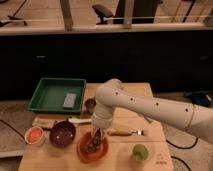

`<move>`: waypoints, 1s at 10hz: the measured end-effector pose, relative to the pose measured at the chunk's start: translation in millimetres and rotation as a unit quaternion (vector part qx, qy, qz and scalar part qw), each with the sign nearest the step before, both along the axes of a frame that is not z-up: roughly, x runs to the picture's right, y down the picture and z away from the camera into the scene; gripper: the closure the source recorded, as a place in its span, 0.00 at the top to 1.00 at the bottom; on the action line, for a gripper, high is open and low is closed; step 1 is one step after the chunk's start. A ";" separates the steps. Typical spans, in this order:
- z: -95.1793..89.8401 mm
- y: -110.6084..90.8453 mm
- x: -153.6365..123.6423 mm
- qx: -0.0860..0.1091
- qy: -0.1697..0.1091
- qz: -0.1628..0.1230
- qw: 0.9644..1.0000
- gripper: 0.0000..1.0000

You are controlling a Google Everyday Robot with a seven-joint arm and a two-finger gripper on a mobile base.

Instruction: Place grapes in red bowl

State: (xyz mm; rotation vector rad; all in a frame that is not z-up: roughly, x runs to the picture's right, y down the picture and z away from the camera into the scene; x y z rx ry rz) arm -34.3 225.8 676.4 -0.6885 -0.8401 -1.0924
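Note:
The red bowl (80, 152) sits near the front edge of the wooden table, left of centre. My gripper (95, 135) points down over the bowl from the white arm that reaches in from the right. It is shut on the grapes (92, 145), a small dark bunch that hangs from its tip down inside the bowl's rim. I cannot tell whether the bunch rests on the bowl's floor.
A dark maroon bowl (62, 134) and a small white bowl with orange inside (34, 135) stand left of the red bowl. A green cup stands to its right, a yellow-handled utensil (125, 132) behind it. A green tray (48, 95) holding a grey block is at the back left.

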 end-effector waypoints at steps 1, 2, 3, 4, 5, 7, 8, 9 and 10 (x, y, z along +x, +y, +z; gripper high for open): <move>0.0 -0.2 0.1 0.001 -0.001 -0.001 1.000 0.02; -0.1 -0.2 0.1 0.001 -0.002 -0.001 1.000 0.02; -0.2 -0.2 0.0 0.001 -0.003 -0.002 1.000 0.02; 0.2 0.4 0.2 0.000 -0.004 -0.002 1.000 0.02; 0.1 0.3 0.3 0.001 -0.005 -0.003 1.000 0.02; 0.1 0.1 0.5 0.002 -0.008 -0.004 1.000 0.02; -0.1 -0.1 0.5 0.002 -0.009 -0.005 1.000 0.02; -0.1 -0.1 0.5 0.002 -0.010 -0.006 1.000 0.02; 0.1 0.3 1.1 0.003 -0.012 -0.007 1.000 0.02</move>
